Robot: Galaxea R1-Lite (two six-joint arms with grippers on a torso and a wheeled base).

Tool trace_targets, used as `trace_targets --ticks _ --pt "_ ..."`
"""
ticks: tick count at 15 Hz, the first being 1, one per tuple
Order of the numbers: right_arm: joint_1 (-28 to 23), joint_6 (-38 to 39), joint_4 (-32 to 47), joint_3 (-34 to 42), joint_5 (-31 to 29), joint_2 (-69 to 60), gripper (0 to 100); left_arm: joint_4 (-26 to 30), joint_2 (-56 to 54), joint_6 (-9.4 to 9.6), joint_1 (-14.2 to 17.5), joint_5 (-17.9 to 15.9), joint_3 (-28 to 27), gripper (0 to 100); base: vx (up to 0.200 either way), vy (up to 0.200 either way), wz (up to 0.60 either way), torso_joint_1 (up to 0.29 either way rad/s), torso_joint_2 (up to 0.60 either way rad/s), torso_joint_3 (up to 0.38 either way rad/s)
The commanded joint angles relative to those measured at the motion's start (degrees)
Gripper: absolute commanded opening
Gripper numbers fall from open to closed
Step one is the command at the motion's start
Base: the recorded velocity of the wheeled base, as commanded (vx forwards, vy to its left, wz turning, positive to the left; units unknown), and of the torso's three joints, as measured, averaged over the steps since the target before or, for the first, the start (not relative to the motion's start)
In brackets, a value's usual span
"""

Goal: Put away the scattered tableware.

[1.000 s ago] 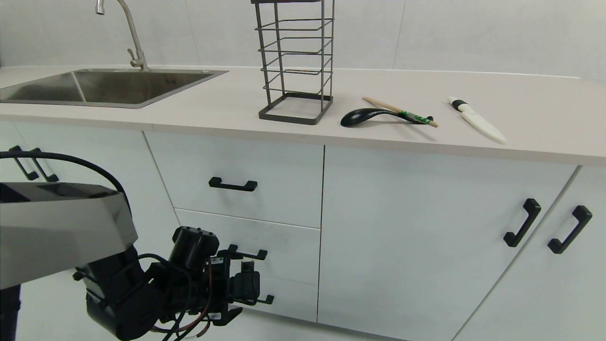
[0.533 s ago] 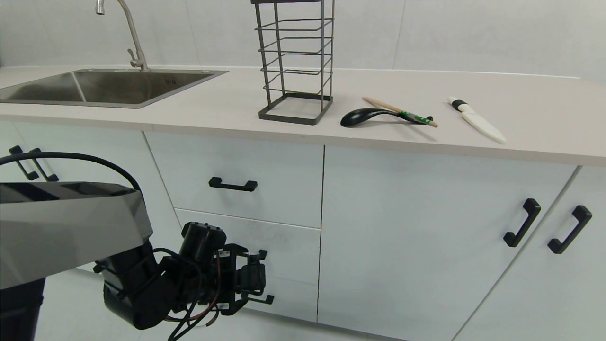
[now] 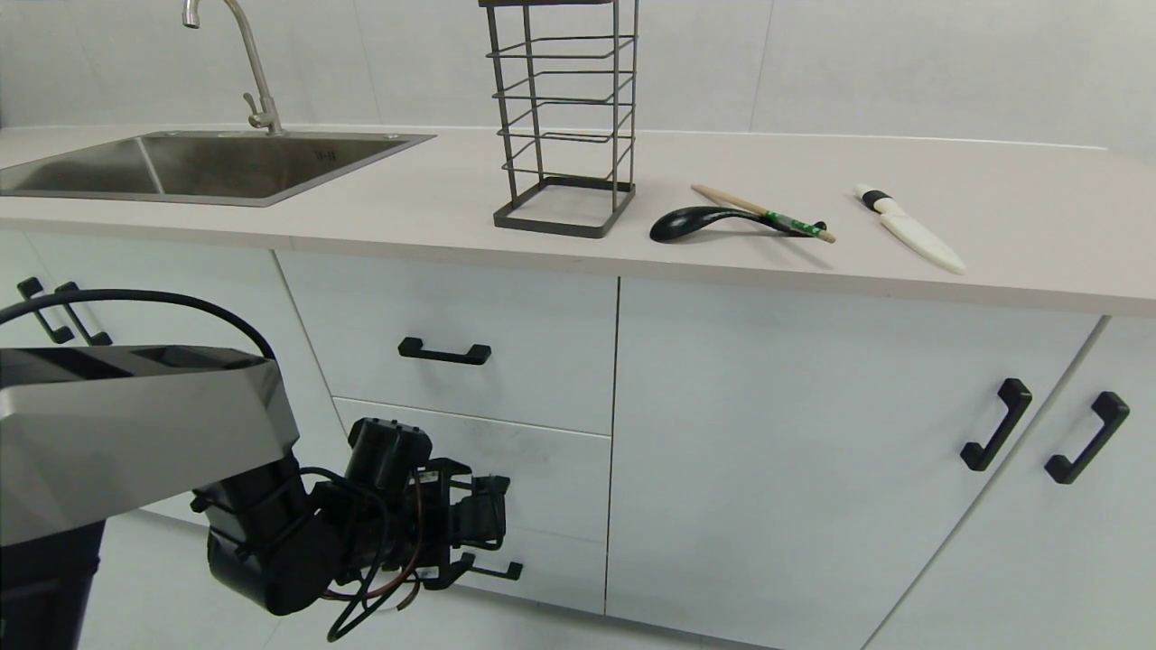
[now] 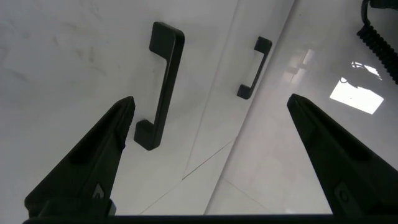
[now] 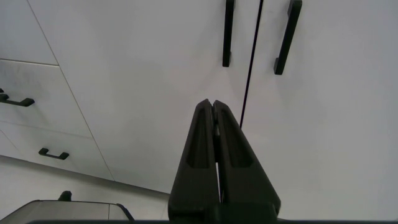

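The left hand (image 3: 499,529) hangs low, spread wide and empty, just before a drawer handle (image 4: 160,87). The right hand (image 5: 213,104), pinched shut on nothing, faces the cupboard doors (image 5: 323,112). Up at two o'clock on the bench (image 3: 406,212), the spoon (image 3: 691,222), chopsticks (image 3: 763,213) and knife (image 3: 908,229) lie roughly crosswise beside the wire rack (image 3: 564,117), with open room around them. They look likelier within the right arm's reach.
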Motion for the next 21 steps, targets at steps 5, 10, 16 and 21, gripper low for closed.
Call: trace_targets --ticks 5,10,16,21 --pt "0.0 -0.01 0.01 0.0 0.04 -0.01 0 0.04 2.23 0.22 -0.18 -0.01 -1.09 100 0.0 0.0 0.0 0.0 0.0 0.0" --pt "0.0 -0.01 0.01 0.0 0.04 0.08 0 -0.14 3.72 0.3 -0.44 -0.01 -1.36 100 0.0 0.0 0.0 0.0 0.0 0.0" --pt "0.0 -0.01 0.01 0.0 0.04 -0.01 0 -2.69 6.09 0.39 -0.71 -0.01 -2.15 100 0.0 0.0 0.0 0.0 0.0 0.0" --pt "0.0 -0.01 0.01 0.0 0.04 0.08 0 -2.95 7.68 1.27 -0.71 -0.01 -2.59 100 0.0 0.0 0.0 0.0 0.0 0.0"
